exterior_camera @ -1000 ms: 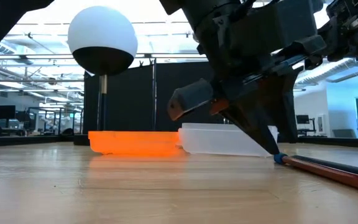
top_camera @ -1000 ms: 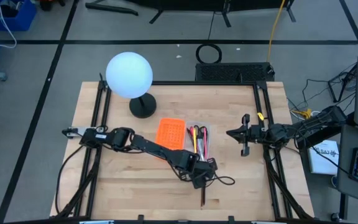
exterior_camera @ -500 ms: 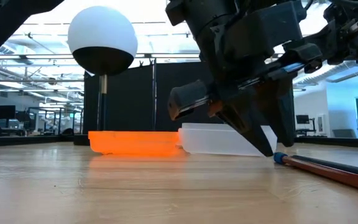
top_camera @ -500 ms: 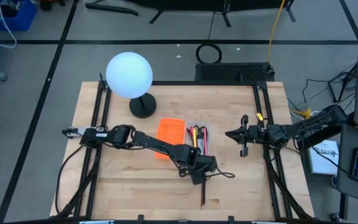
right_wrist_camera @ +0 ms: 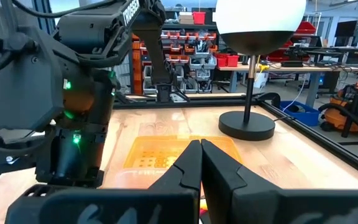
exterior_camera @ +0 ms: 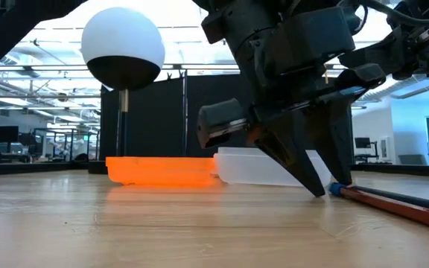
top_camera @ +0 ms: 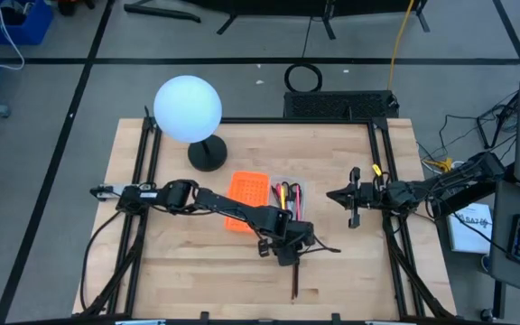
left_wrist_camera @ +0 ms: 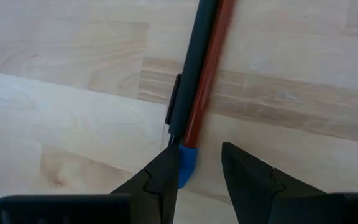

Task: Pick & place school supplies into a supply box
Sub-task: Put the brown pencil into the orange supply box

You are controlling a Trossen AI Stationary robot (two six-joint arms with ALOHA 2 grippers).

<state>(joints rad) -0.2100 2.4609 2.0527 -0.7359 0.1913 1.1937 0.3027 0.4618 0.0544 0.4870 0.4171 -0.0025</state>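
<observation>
Since the earlier frames, the left claw [top_camera: 289, 253] has lowered a little, almost in place, and it now hangs low with its fingers [left_wrist_camera: 166, 177] released, straddling the blue-capped end of a red pen [left_wrist_camera: 209, 68]. A black pen [left_wrist_camera: 188, 74] lies touching the red one along its length; both rest flat on the wood, running from the claw toward the near edge. In the low view the fingertips [exterior_camera: 315, 190] reach down almost to the wood beside the blue cap. Behind the claw, the box holds red, yellow and black pens. An orange tray [top_camera: 246, 194] sits just beside the box, with a globe lamp [top_camera: 188, 108] farther back. The right claw [top_camera: 354, 197] waits clenched over the right side, well apart.
</observation>
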